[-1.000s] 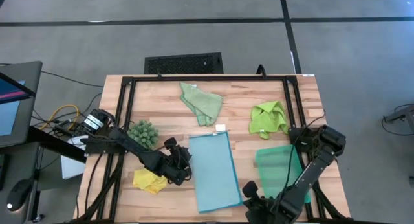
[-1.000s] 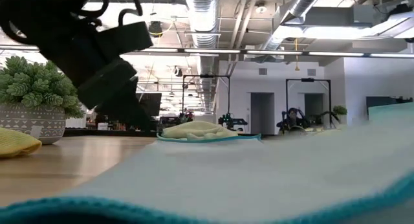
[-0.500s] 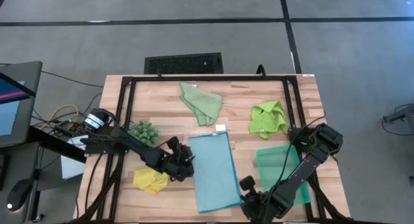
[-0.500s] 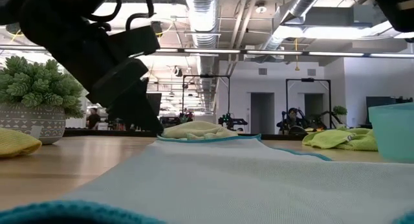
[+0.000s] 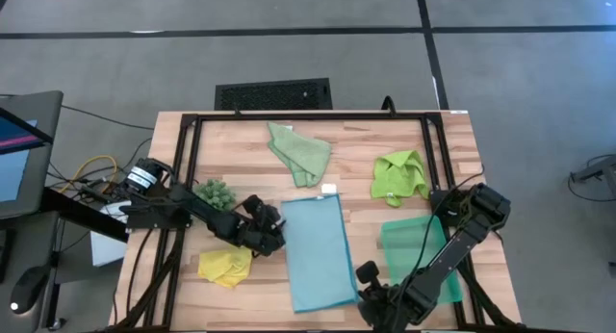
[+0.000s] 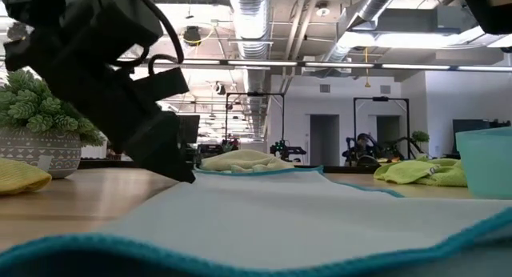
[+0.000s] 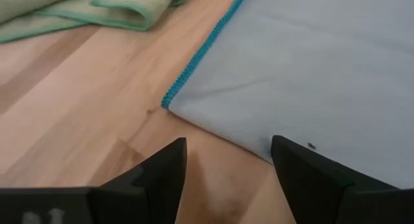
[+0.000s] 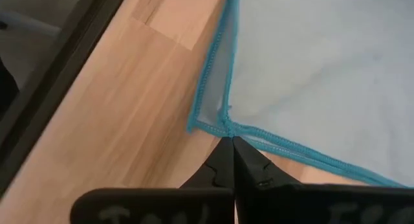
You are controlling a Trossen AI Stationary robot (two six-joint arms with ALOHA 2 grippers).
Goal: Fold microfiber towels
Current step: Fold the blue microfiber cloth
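Beside the light blue towel (image 5: 319,253) lying flat mid-tabletop (image 5: 356,145), I note my left gripper (image 5: 271,230) wide open and empty, right gripper (image 8: 228,160) pinched shut at its near corner; sage towel (image 5: 300,152), lime towel (image 5: 400,175), yellow towel (image 5: 223,267) remain crumpled.

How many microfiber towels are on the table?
4: light blue towel spread at centre, sage green towel at the far edge, lime green towel on the right, yellow towel front left.

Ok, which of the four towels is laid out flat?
The light blue towel in the middle of the table, between the two grippers. The sage green towel, lime green towel and yellow towel all lie crumpled.
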